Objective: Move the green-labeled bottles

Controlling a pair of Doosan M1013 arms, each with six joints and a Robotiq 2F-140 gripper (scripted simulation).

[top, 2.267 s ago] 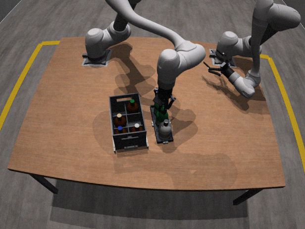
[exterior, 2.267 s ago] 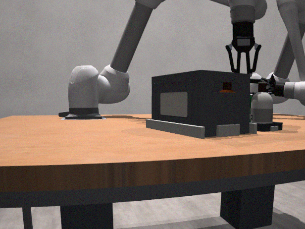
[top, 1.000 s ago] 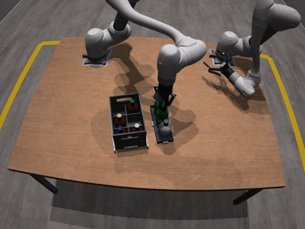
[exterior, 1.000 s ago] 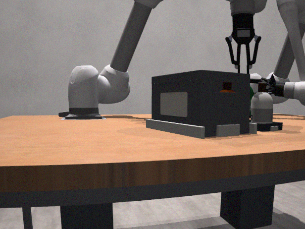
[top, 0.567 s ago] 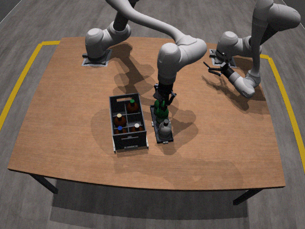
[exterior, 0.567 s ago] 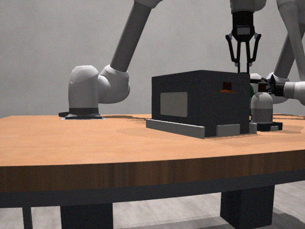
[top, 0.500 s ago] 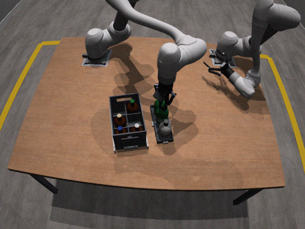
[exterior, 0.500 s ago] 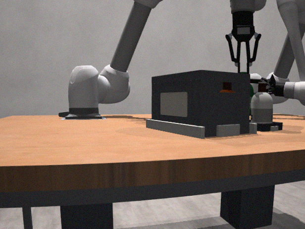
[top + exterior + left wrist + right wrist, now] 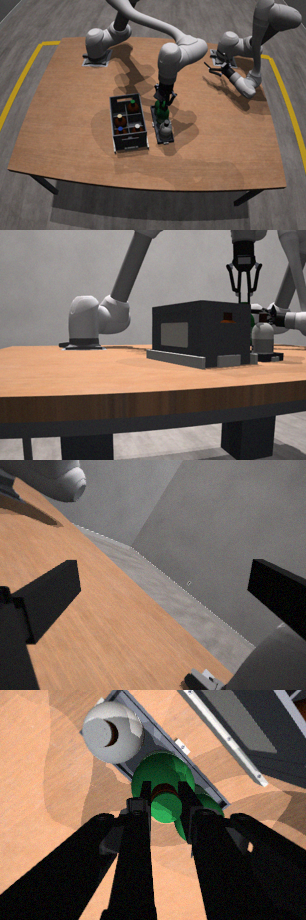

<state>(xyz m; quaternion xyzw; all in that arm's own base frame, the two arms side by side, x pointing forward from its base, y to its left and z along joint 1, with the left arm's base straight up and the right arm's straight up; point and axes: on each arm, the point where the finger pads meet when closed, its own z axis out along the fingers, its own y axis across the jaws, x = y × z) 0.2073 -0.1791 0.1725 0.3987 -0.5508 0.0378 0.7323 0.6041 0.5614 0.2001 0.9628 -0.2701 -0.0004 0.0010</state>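
My right gripper is shut on the capped neck of a green bottle, which hangs upright, slightly raised over the tray. A second green bottle stands close behind it on the tray. A grey bottle stands at the near end. Labels are not readable. The crate stands level beside the tray, holding several brown bottles; its far-left and middle-right slots look empty. My left gripper is open, away at the right.
In the crate a brown bottle with a green cap stands far right, one with a cream cap middle left. Blue and white caps show in the near slots. The crate's walls and dividers rise left of the held bottle.
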